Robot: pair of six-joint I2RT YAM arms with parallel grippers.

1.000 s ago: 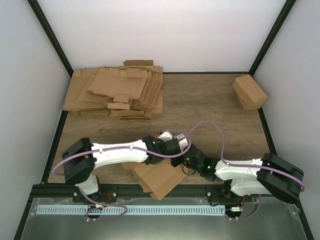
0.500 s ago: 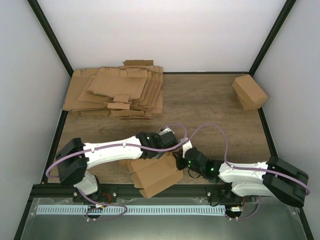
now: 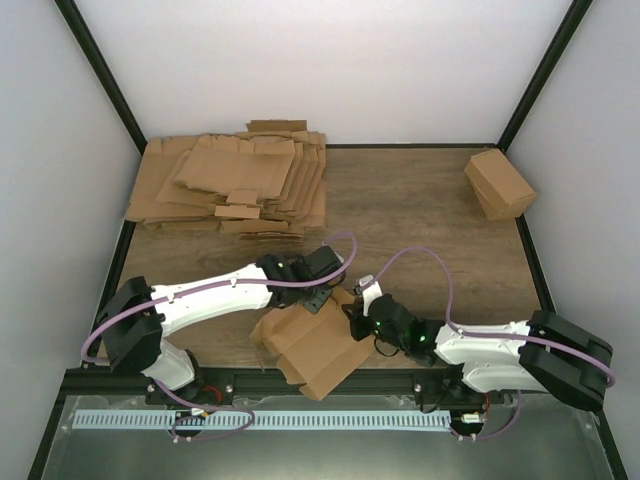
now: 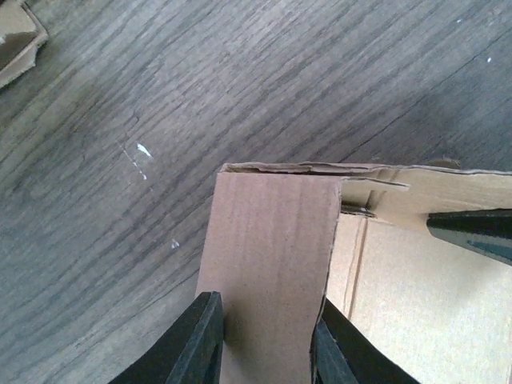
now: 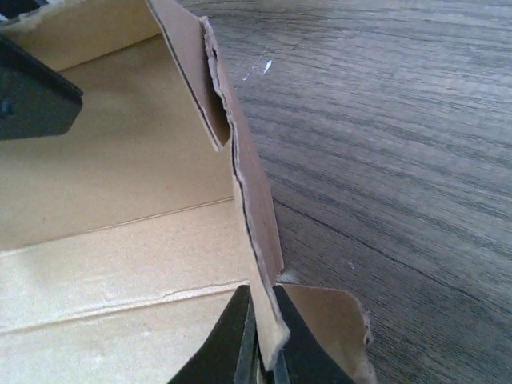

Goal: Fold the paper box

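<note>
My left arm is reaching low toward the middle, my left gripper [image 4: 268, 336] standing parted astride a flap of the paper box [image 3: 315, 350]. The box is lying just near-left of both grippers, its long axis seemingly running crosswise. My right arm is stretching leftward, right gripper [image 5: 260, 344] pinching the box's upright wall.

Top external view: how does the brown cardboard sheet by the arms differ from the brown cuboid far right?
The brown cardboard paper box lies half-folded, its inside showing; the brown cardboard cuboid is closed. The paper box lies at the near edge, the cuboid in the far right corner. The right gripper pinches the paper box's wall; no gripper touches the cuboid. Both are brown cardboard.
</note>
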